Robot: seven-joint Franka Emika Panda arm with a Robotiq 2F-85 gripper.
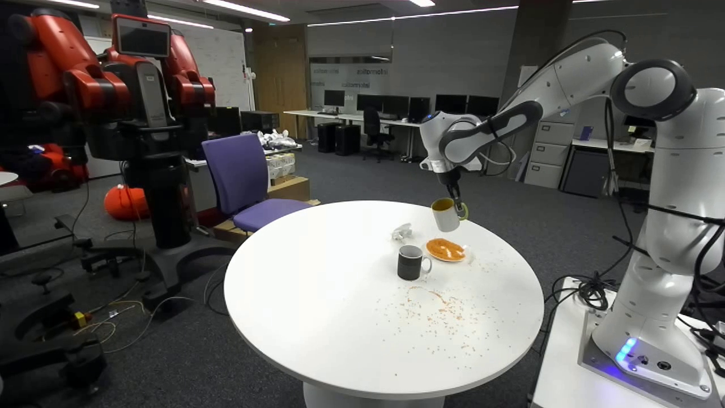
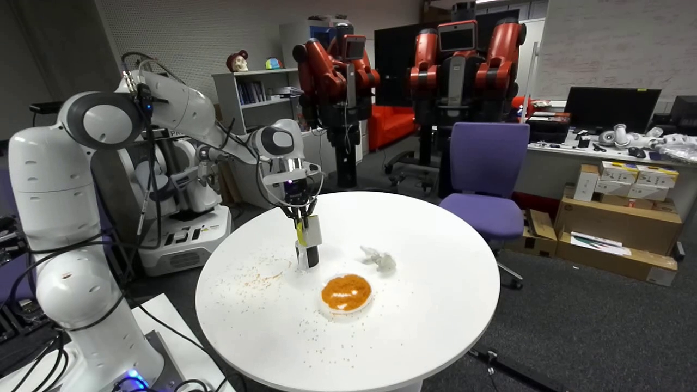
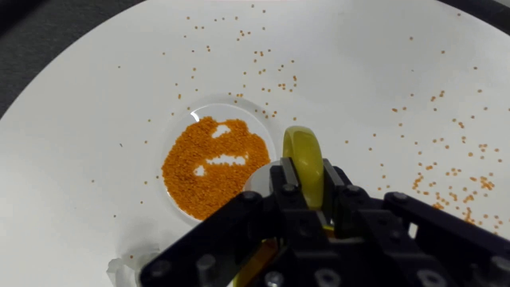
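My gripper [image 1: 460, 205] is shut on the yellow handle [image 3: 306, 157] of a white mug [image 1: 446, 219] with a yellow inside. It holds this mug above the table, slightly tilted, in both exterior views [image 2: 312, 231]. In the wrist view the fingers [image 3: 310, 169] clasp the handle from both sides and hide most of the mug. A plate [image 3: 261, 124] of orange grains [image 3: 215, 187] lies below and beside the mug; the grains show in both exterior views [image 1: 446, 249] [image 2: 346, 292]. A black mug [image 1: 409, 264] with a light handle stands upright near the plate.
Crumpled clear plastic [image 1: 402, 231] lies on the round white table [image 1: 306, 294], near the plate; it shows in the wrist view [image 3: 120, 274]. Loose grains [image 1: 444, 317] are scattered over the table. A purple chair [image 2: 484, 215] stands close to the table edge. Red robots [image 1: 141, 90] stand behind.
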